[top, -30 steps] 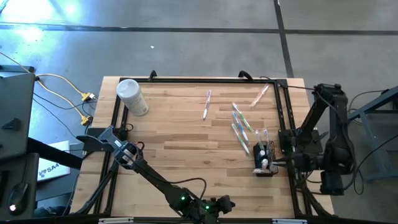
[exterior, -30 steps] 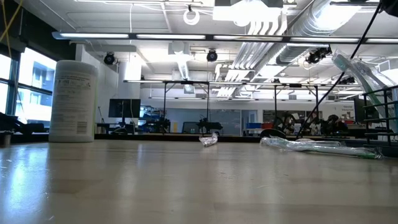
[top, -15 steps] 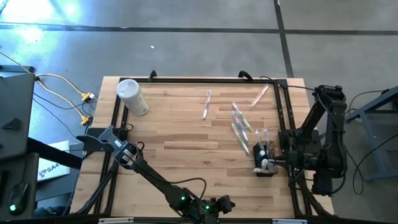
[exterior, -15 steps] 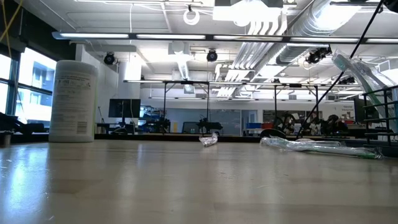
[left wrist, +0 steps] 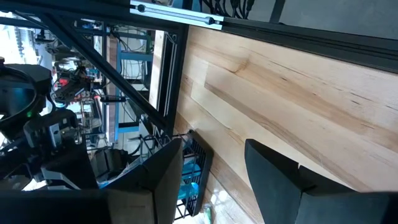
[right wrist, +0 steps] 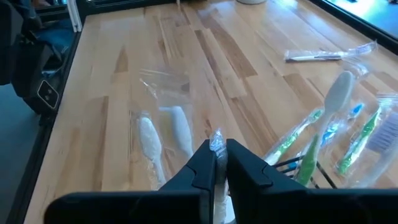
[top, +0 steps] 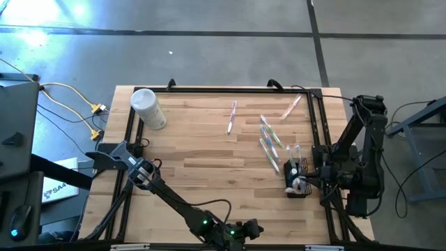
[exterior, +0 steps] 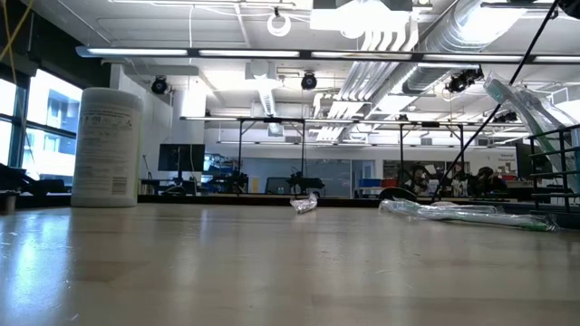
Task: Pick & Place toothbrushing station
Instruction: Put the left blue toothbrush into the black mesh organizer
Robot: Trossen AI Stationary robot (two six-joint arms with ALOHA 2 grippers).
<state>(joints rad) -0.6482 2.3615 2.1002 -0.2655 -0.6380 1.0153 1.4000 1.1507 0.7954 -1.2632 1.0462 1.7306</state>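
The black wire-mesh holder (top: 295, 173) stands near the table's right edge, with several wrapped toothbrushes (right wrist: 306, 134) leaning in it. More wrapped toothbrushes (top: 269, 142) lie flat on the wood behind it; two others (top: 231, 117) (top: 291, 107) lie farther back. My right gripper (top: 305, 183) is at the holder's right side, shut on a clear-wrapped toothbrush (right wrist: 216, 144). My left gripper (top: 245, 227) waits open at the table's near edge, its fingers (left wrist: 163, 180) holding nothing. No toothpaste tubes show. My right gripper pinches a toothbrush's clear wrapper (right wrist: 216, 149) between its two fingertips, and the wrapper's end sticks out past them. The fingers slant downward from the table's right side. A white part of the brush (right wrist: 217, 202) shows under the fingers; where its lower end rests is hidden.
A white canister (top: 148, 109) stands at the far left corner. Black frame rails (top: 318, 139) run along the table's edges. Bare wood fills the table's middle and left (top: 202, 160).
My right gripper has sunk toward the holder and rolled about its own axis, still shut on the wrapped toothbrush. The toothbrushes on the table lie as before.
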